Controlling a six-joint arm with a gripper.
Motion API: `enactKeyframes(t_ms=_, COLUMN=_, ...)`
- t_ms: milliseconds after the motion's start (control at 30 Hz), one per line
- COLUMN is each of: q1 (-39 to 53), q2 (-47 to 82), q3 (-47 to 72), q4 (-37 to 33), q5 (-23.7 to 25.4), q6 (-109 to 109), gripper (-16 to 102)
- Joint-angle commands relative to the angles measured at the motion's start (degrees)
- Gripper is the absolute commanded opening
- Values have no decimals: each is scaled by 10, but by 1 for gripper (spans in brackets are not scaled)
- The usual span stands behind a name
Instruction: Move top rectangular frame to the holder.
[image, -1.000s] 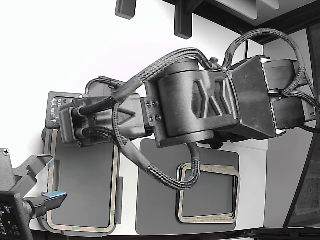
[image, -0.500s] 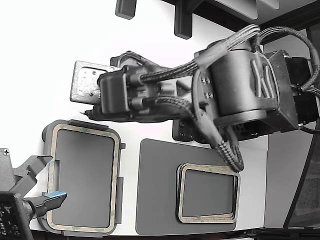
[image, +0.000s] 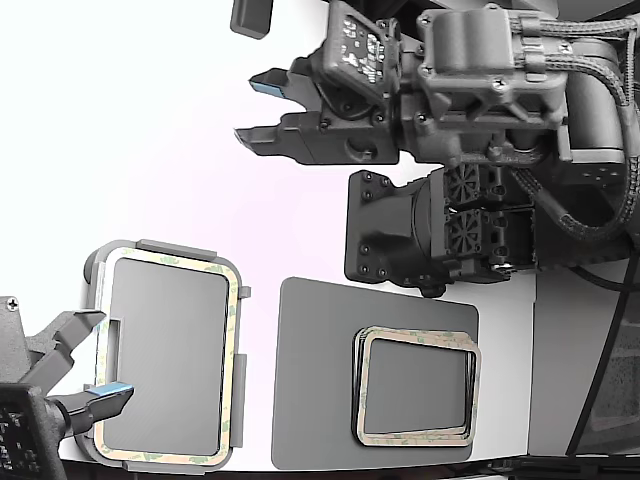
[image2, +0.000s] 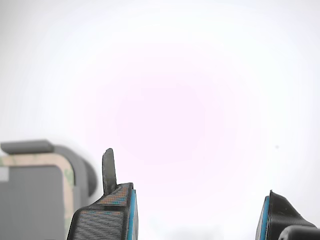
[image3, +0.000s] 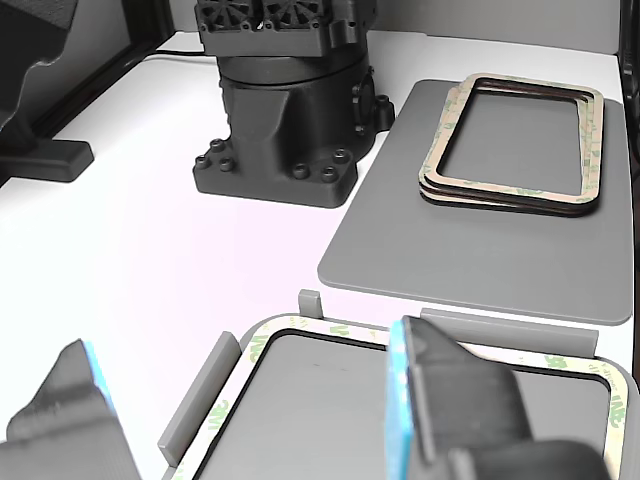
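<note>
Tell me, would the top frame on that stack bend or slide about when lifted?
The top rectangular frame looks very thin with an open centre, so it probably flexes and weighs little. It lies flat on a small stack on the dark mat, so it cannot roll; a push might slide it off the frames beneath.

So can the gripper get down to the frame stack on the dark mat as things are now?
Probably yes. The stack of frames lies uncovered on the dark mat, with nothing resting on it. The gripper hangs apart from it, jaws open and empty, though the arm's base stands close beside the mat.

Tan frame (image: 169, 359) seated flat (in holder (image: 92, 272))
</note>
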Motion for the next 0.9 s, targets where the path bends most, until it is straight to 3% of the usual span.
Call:
enactKeyframes(t_ms=0, q1=-14, q2=135, q3=150, q4=-38, q5=-4, q6=-3, gripper=100)
enactKeyframes(t_ms=233, q1=-21, q2=277, q3=289, q4=-80, q5=6, q6=4, gripper=100)
enactKeyframes(t_ms=867, q1=-34, q2=453, q3=451, q4=-99, q5=6, q6=-5, gripper=100)
